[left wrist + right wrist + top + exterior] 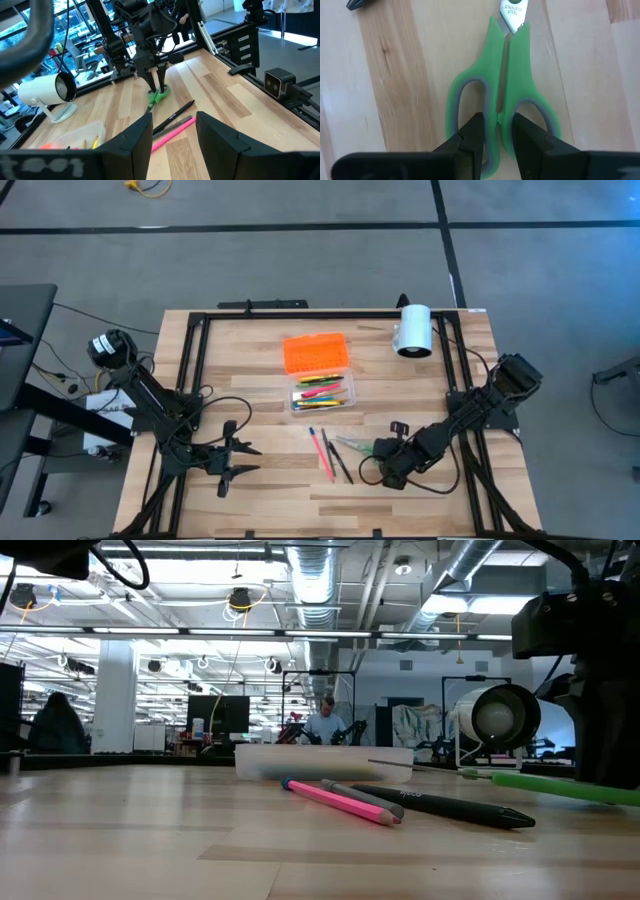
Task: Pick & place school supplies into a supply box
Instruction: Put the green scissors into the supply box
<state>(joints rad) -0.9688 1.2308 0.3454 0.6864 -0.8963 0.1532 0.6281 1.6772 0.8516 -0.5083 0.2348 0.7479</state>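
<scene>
The supply box (322, 393), a clear case, stands mid-table and holds several pens. Its orange lid (317, 352) lies against its far side. Nearer lie a pink pen (326, 454), a grey pencil (365, 797) and a black pen (341, 464), flat on the wood. To their right lie green-handled scissors (355, 445), blades toward the box. My right gripper (383, 452) points steeply down at their handles and is shut on them. My left gripper (245, 461) hovers open near the table's left front, touching nothing. My right gripper pinches the two inner bars of the scissors' handles (501, 112) between its fingers. One fingertip (472, 131) stands in each finger loop. The fingers come from above, slanting down, and lie across the handles. Whether the scissors are clear of the wood I cannot tell.
A white cylinder (413, 330) on a stand sits at the far right of the table. A black frame (190, 360) runs along the left, right and far edges. Bare wood lies between the left gripper and the loose pens.
</scene>
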